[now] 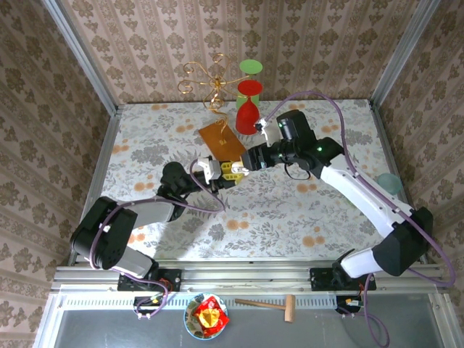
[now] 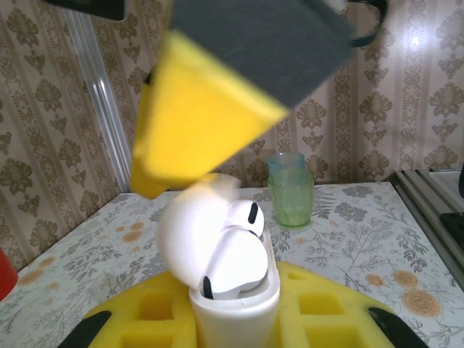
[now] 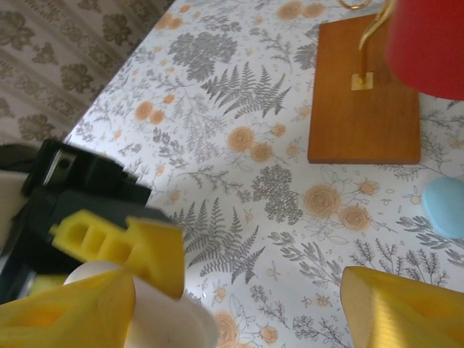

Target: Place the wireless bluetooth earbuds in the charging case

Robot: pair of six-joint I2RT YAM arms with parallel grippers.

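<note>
light: bright, even | shadows: soft | glare: patch on wall (image 2: 415, 40) | blur: close foreground in both wrist views

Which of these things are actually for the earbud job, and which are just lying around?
For the job:
white charging case
white earbuds in it

Lying about:
red goblet
green cup
gold wire stand
stacked tumblers
wooden mallet
bowl

The charging case (image 2: 233, 308) stands upright between the fingers of the left gripper (image 2: 235, 322), two earbuds (image 2: 235, 254) seated in it. The right gripper (image 1: 241, 167) hangs just above. Stacked cups (image 2: 291, 190) stand beyond on the table (image 2: 362, 246).
</note>
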